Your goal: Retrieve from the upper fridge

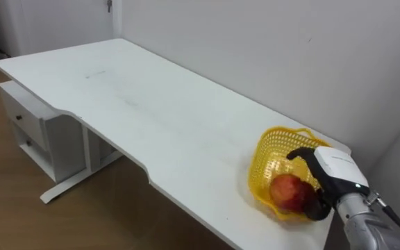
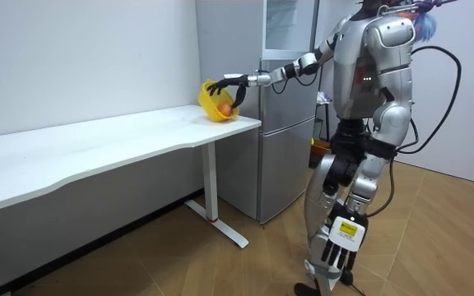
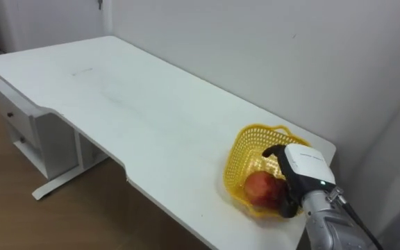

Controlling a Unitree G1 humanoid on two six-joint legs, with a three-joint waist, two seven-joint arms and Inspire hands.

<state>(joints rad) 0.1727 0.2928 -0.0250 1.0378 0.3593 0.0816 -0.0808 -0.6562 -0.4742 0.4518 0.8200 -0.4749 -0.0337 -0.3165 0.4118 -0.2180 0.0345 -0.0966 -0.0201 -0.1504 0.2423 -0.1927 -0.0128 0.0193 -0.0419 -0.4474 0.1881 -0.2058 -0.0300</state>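
Observation:
A red apple (image 1: 290, 192) (image 3: 261, 189) is by my right hand (image 1: 333, 170) (image 3: 304, 167), whose dark fingers are spread. The apple lies in a yellow mesh basket (image 1: 273, 147) (image 3: 245, 140) that stands on the far right end of the white table (image 1: 158, 118). In the room view the right arm reaches out to the basket (image 2: 207, 100) with the apple (image 2: 224, 107) in it. My left hand (image 2: 333, 253) hangs beside my leg, fingers relaxed.
I stand next to the table's end, with a grey fridge (image 2: 286, 140) just behind the basket corner. A white drawer unit (image 1: 26, 118) sits under the table's far left. A wall runs close along the table's back edge.

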